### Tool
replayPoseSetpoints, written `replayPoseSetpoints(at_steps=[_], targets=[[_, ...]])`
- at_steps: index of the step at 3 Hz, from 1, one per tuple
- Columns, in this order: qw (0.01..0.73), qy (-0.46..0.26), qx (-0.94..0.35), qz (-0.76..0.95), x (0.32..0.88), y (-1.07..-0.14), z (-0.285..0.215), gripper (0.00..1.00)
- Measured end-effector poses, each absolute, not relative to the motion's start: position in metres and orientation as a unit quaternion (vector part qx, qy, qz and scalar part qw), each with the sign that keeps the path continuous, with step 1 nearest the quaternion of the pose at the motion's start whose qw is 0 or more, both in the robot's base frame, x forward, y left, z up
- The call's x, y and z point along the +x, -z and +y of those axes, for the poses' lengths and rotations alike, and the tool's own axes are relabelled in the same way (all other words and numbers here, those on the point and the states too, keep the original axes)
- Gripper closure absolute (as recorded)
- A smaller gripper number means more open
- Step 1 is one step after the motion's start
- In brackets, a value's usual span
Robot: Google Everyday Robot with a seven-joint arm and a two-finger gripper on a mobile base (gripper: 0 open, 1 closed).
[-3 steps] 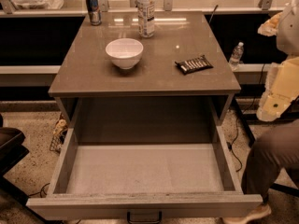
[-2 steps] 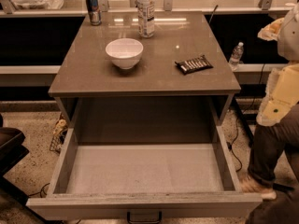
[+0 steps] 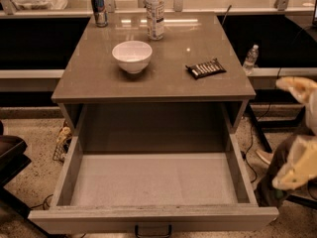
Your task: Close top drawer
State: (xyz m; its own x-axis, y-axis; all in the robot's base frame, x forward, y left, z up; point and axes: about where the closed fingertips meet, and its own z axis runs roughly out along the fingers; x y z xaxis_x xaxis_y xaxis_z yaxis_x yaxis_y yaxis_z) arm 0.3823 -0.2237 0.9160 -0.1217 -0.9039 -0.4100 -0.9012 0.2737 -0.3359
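The top drawer (image 3: 153, 217) is seen pulled fully out below the table (image 3: 163, 81), so no part of the closing is done. The gripper (image 3: 297, 163) is placed at the right, apart from the drawer; it is wide open. The handle (image 3: 153, 230) is not yet touched.

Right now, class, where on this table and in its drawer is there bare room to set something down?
Free: the floor of the top drawer; the tabletop front strip, before the bowl and snack packet. Crowded: rear left, by can and bottle. The hand hangs open right of the drawer.
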Motion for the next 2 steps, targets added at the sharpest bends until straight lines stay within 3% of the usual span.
replayPoseSetpoints(at_steps=[1, 2], targets=[[0.31, -0.011, -0.585, 0.749, 0.352, -0.872, -0.237, 0.25], [0.339, -0.049, -0.557, 0.756, 0.304, -0.8, -0.243, 0.57]])
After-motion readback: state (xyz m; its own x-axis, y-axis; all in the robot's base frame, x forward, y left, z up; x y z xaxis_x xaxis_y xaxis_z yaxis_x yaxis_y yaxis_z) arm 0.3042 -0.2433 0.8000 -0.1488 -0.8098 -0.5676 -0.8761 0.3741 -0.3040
